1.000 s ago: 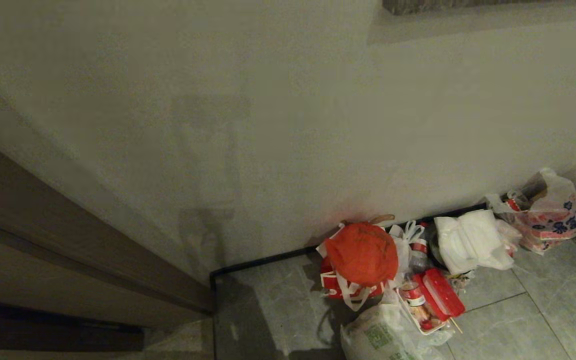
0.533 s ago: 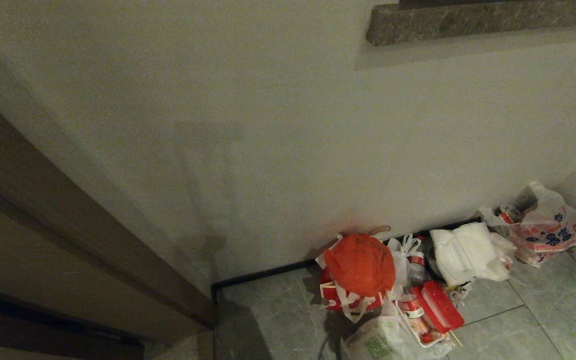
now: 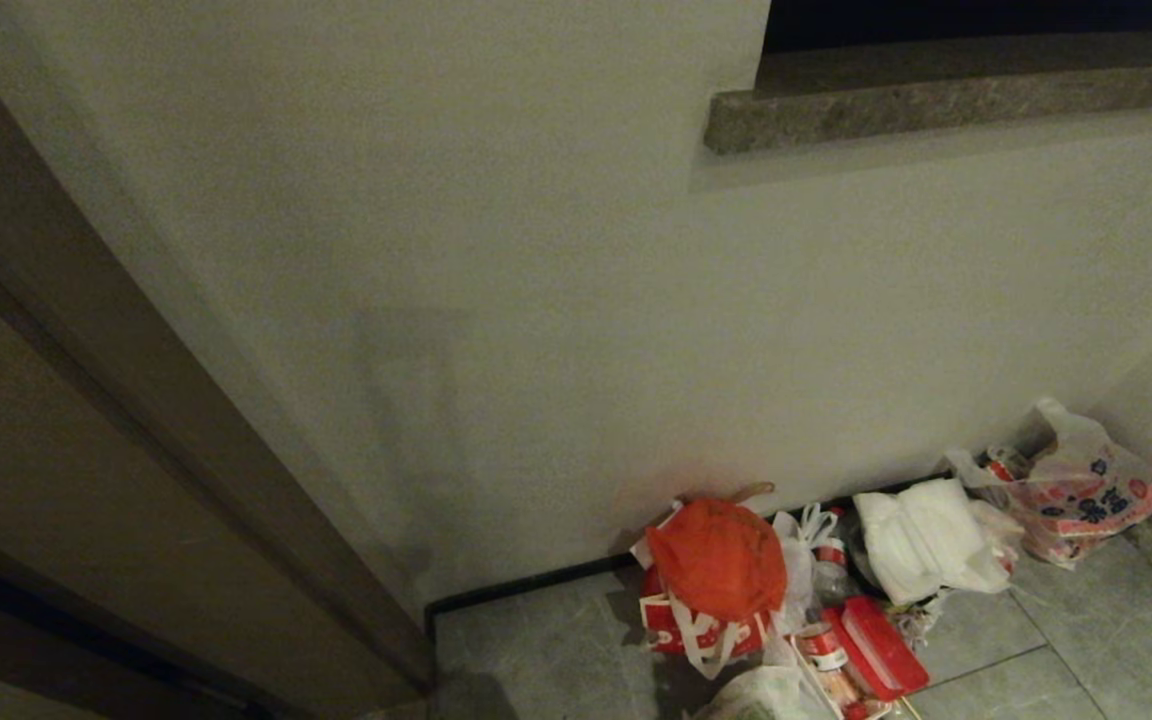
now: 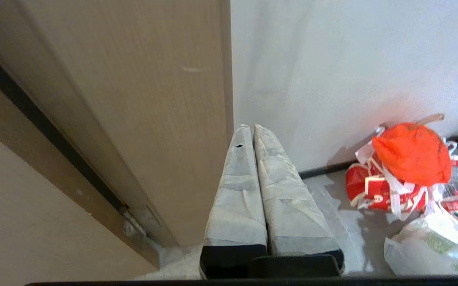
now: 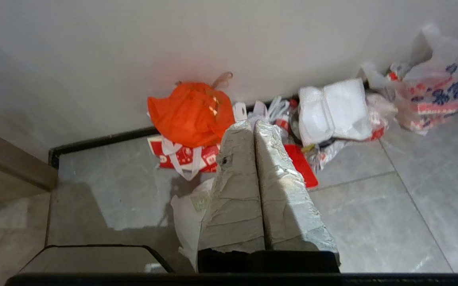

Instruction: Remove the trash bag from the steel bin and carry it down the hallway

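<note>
Door frame [image 3: 86,400] at left; cream wall [image 3: 536,300] with a stone ledge [image 3: 936,105]. Left gripper [image 4: 249,129] — fingers pressed together, empty, near the door frame. On the tiled floor [image 3: 556,650] against the wall: orange bag [image 3: 716,555], trash bag [image 5: 191,214] just in front, white box [image 3: 921,540], printed bag [image 3: 1086,490]. Right gripper [image 5: 251,125] — closed, empty, above the trash bag.

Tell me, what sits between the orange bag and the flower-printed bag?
A white foam box and a clear bag with bottles lie between the orange bag and printed bag, seen from the head.
</note>
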Robot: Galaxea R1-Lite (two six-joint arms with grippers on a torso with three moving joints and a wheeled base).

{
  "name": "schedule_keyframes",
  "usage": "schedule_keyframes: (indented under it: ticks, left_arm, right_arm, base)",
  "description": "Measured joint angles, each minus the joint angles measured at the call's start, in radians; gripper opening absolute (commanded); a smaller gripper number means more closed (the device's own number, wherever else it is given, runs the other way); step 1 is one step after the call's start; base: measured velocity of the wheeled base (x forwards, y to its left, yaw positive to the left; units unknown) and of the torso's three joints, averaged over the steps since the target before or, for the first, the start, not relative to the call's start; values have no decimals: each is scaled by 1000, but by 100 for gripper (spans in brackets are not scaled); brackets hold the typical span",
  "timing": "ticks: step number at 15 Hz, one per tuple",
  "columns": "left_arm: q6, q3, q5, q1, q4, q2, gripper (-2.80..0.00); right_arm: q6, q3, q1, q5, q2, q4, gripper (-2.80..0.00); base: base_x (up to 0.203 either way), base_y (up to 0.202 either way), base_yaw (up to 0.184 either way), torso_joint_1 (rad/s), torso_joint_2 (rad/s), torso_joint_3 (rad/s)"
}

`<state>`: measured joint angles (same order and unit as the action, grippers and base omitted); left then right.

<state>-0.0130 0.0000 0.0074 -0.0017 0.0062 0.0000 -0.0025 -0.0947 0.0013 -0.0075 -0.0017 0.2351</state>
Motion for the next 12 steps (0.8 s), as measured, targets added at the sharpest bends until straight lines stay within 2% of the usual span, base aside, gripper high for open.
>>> schedule_keyframes:
  ticks: [9, 12]
  left_arm:
    - [2, 0, 0, -1, 0, 0, -280]
    - [3, 0, 0, -1, 0, 0, -280]
  right_arm:
    - [0, -1, 0, 0, 0, 0, -280]
    - [0, -1, 0, -2, 0, 1, -280]
  base:
    - [0, 0, 0, 1, 2, 178]
    - [0, 0, 0, -86, 313, 246]
